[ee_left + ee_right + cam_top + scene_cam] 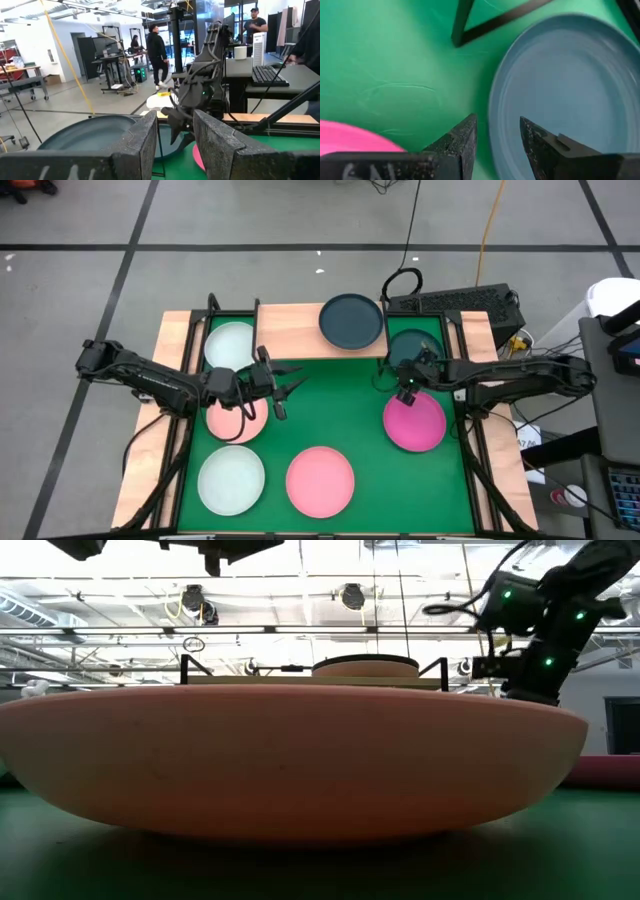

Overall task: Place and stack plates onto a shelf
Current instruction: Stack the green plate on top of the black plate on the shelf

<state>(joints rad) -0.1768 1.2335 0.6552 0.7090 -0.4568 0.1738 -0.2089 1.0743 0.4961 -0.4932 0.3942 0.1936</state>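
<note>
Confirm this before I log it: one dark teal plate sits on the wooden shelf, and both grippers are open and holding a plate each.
Not quite. The dark teal plate does sit on the shelf, and the left gripper and right gripper are both open, but neither holds a plate; the high view shows them empty.

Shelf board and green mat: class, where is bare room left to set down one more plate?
The shelf is bare between the mint plate and the dark teal plate. The mat's middle is free between both arms. The front row and the right side are crowded.
</note>
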